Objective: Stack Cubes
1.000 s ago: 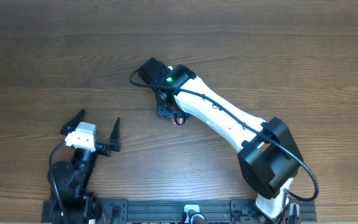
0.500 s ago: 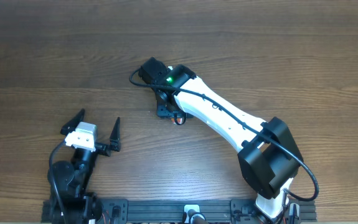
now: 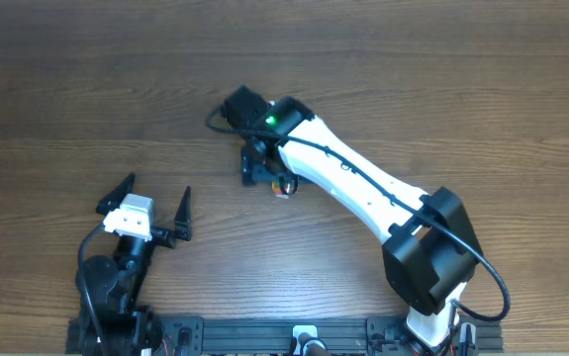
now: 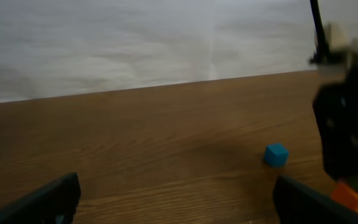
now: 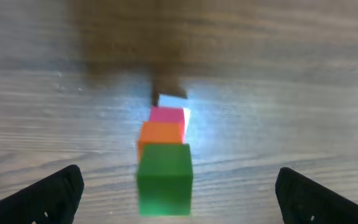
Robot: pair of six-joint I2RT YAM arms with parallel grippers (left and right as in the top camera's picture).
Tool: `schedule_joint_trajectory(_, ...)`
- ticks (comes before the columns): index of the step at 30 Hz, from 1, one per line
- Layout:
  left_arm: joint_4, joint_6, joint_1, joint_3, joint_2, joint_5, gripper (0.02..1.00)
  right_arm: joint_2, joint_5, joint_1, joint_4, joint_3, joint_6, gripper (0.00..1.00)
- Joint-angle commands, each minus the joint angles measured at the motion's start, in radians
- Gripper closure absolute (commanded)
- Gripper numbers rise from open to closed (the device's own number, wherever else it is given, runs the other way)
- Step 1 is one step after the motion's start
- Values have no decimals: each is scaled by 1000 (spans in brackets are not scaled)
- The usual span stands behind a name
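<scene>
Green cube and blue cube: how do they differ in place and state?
The green cube tops the stack, resting on the orange cube; the blue cube rests on the table. The green cube has cubes beneath it; the blue cube lies alone. Both are plain, single-coloured cubes.

The stack of cubes (image 5: 164,155) stands on the table (image 3: 442,79) below the right gripper (image 3: 264,170), a lone cube (image 4: 276,154) nearby.
</scene>
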Motion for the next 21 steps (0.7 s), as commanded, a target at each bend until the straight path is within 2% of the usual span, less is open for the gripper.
schedule_joint_trajectory(1, 3, 14, 5, -5, -4, 10, 20, -34, 37, -50, 0, 129, -76, 7)
schedule_joint_trajectory(11, 3, 14, 5, -5, -4, 10, 18, 135, 10, -187, -10, 322, -173, 7)
schedule_joint_trajectory(21, 3, 14, 5, -5, -4, 10, 18, 325, 7, -199, 36, 386, -199, 12)
